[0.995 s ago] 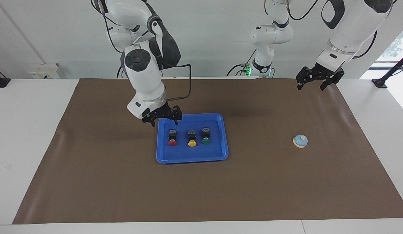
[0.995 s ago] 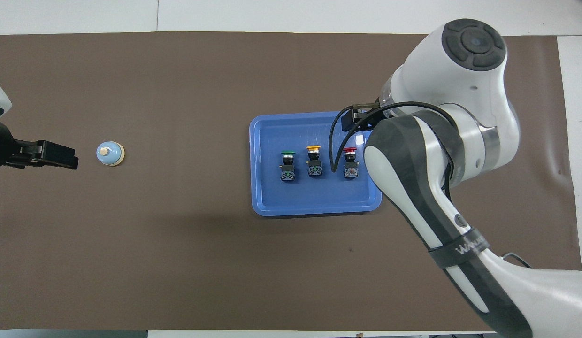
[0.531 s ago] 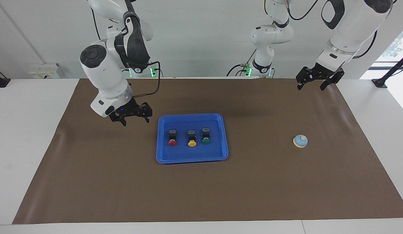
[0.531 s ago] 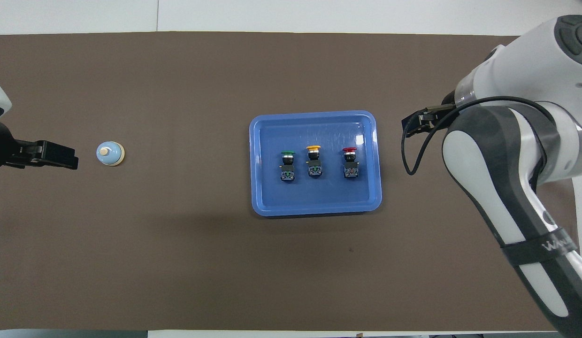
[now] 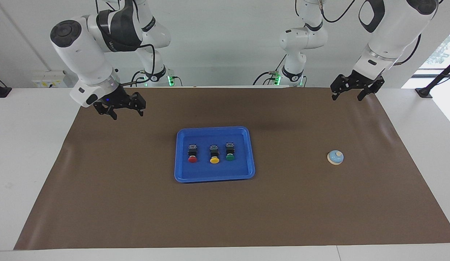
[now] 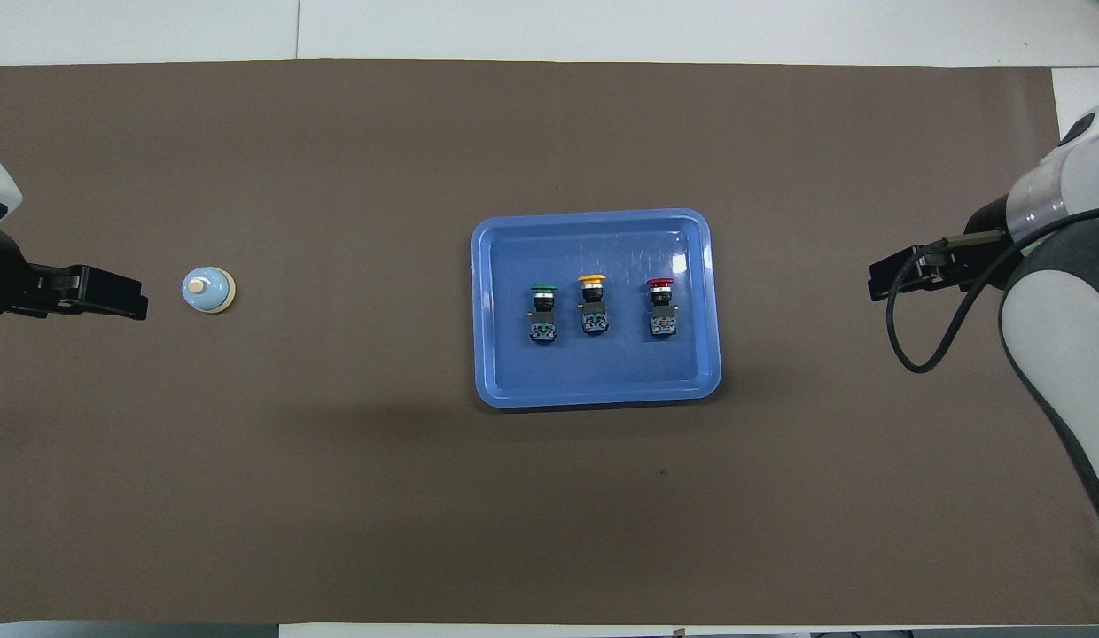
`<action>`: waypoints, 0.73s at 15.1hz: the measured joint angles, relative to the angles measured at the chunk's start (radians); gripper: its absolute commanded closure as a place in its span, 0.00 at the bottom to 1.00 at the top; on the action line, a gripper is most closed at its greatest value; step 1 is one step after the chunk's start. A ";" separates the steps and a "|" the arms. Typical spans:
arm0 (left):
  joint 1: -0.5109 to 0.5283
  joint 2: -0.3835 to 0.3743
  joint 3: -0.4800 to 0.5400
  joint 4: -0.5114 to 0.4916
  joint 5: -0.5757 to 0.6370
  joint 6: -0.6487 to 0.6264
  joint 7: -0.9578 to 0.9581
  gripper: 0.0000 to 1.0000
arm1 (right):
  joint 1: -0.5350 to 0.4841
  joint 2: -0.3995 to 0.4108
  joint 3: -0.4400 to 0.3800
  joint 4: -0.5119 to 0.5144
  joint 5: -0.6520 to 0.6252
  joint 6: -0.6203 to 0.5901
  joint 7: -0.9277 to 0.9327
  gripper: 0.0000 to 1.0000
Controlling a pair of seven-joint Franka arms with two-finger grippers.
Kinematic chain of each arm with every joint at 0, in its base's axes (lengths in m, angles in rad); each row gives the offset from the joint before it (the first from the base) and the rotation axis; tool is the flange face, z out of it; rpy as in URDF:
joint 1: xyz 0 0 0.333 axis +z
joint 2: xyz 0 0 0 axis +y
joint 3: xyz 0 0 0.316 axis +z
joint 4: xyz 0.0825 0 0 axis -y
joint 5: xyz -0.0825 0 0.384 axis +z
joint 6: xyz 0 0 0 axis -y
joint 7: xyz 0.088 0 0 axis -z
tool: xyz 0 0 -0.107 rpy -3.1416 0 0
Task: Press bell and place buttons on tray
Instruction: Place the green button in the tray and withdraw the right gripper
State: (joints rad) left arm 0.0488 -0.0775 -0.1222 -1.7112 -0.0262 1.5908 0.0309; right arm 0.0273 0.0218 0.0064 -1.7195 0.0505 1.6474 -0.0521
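Three buttons (image 5: 210, 154), one tray (image 5: 214, 175), one bell (image 5: 335, 157), two grippers.

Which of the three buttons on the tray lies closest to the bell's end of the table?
The green button: it ends the row on the blue tray toward the bell, with the yellow button in the middle and the red button at the other end.

Bare mat (image 5: 112, 181) rings the tray (image 5: 215, 176); only the bell (image 5: 335, 157) interrupts it.

In the overhead view the picture's edges cut off both arms, leaving the left pincer (image 6: 115, 297) partly shown.
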 measured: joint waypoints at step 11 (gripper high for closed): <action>0.000 0.000 0.000 0.000 0.000 0.000 0.000 0.00 | -0.051 -0.064 0.001 -0.019 -0.020 -0.014 0.000 0.00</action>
State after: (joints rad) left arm 0.0488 -0.0775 -0.1222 -1.7112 -0.0262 1.5908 0.0308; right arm -0.0242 -0.0425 0.0071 -1.7387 0.0310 1.6333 -0.0526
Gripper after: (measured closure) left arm 0.000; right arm 0.000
